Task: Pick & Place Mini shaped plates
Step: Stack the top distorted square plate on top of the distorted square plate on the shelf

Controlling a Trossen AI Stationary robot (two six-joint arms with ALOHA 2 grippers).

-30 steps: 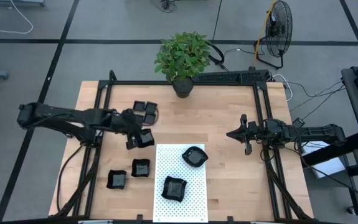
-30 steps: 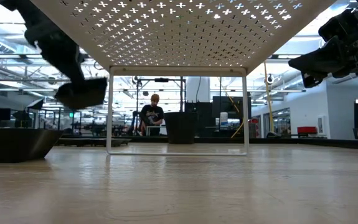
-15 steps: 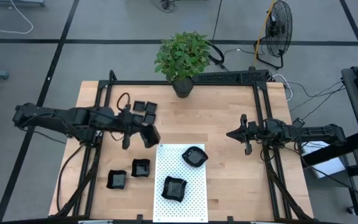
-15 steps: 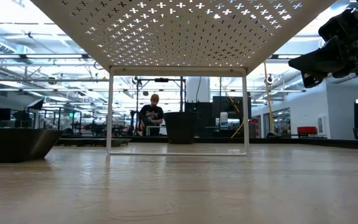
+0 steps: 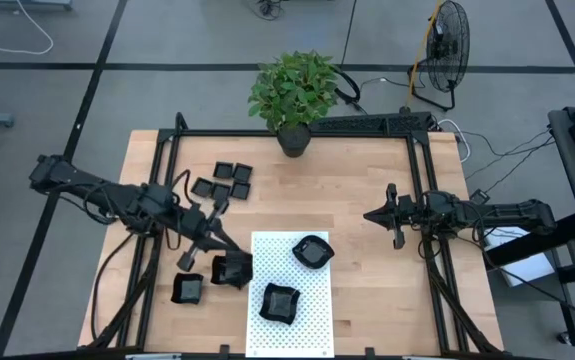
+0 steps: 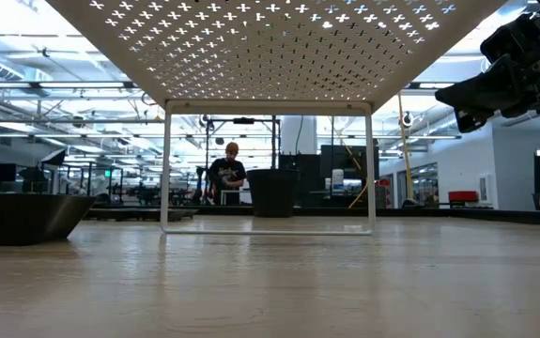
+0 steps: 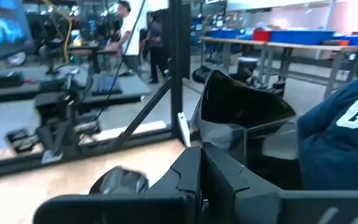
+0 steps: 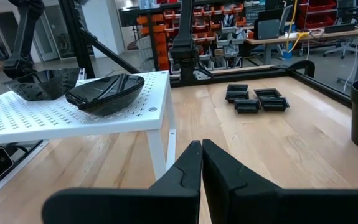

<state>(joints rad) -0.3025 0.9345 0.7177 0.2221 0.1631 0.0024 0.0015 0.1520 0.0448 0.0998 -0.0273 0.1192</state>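
Mini shaped plates: two are sitting on the white mat (image 5: 292, 290), two lying left of it, five (image 5: 222, 179) waiting at the far left. The left gripper (image 5: 229, 268) is gripping another plate (image 7: 244, 134) beside the mat; the right gripper (image 5: 395, 216) is hanging closed, idle.

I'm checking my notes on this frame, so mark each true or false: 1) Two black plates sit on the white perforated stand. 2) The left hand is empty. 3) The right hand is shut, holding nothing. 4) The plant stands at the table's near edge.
1) True: a rounded plate and an irregular plate sit on the white perforated stand.
2) False: the left hand is shut on a black plate.
3) True: the right hand is shut and holds nothing.
4) False: the potted plant stands at the far edge.
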